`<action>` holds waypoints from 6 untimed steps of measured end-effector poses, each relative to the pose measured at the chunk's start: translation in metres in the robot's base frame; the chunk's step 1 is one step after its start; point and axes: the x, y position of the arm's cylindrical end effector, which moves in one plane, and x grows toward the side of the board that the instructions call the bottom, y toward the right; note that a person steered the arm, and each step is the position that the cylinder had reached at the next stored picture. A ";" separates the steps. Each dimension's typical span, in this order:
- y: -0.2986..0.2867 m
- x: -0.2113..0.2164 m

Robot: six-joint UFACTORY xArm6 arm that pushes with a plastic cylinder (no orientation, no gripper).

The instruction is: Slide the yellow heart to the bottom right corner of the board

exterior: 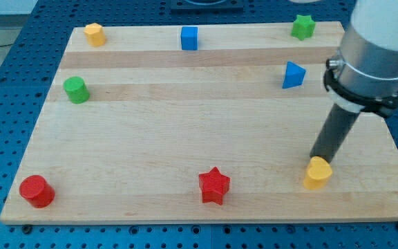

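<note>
The yellow heart (pixel 317 173) lies near the board's bottom edge, right of centre and some way left of the bottom right corner. My tip (pixel 314 160) stands at the heart's upper edge, touching or nearly touching it from the view's top. The dark rod slants up to the right into the arm's grey and white body (pixel 372 55).
On the wooden board (pixel 185 138): a red star (pixel 214 185) left of the heart, a red cylinder (pixel 36 191) at bottom left, a green cylinder (pixel 76 90), a yellow block (pixel 95 34), a blue cube (pixel 189 38), a green star (pixel 302 27), a blue triangle (pixel 293 75).
</note>
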 end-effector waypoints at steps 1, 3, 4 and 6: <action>-0.018 0.003; -0.046 0.013; -0.072 0.012; -0.050 0.041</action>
